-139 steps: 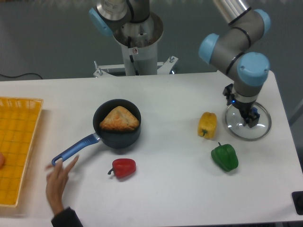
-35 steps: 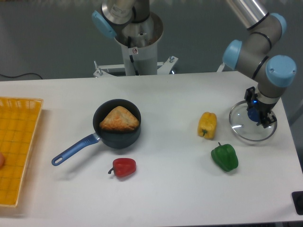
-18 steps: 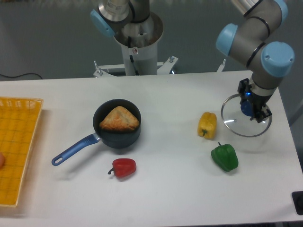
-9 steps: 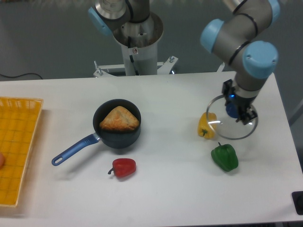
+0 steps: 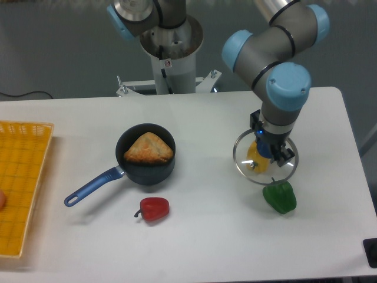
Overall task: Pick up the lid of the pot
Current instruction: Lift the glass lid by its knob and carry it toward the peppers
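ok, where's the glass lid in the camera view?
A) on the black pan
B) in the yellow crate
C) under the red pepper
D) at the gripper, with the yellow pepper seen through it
D: the gripper holds the glass lid by its blue knob, and the yellow pepper shows through the glass.

clear lid (image 5: 275, 172) in gripper (image 5: 264, 148), bread (image 5: 147, 150) in pan (image 5: 148, 175)

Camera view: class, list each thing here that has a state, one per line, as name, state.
Gripper: closed on the lid's knob
Pot lid: held, raised
Pan: uncovered, food inside
Red pepper: whole, lying down
Green pepper: whole, lying down
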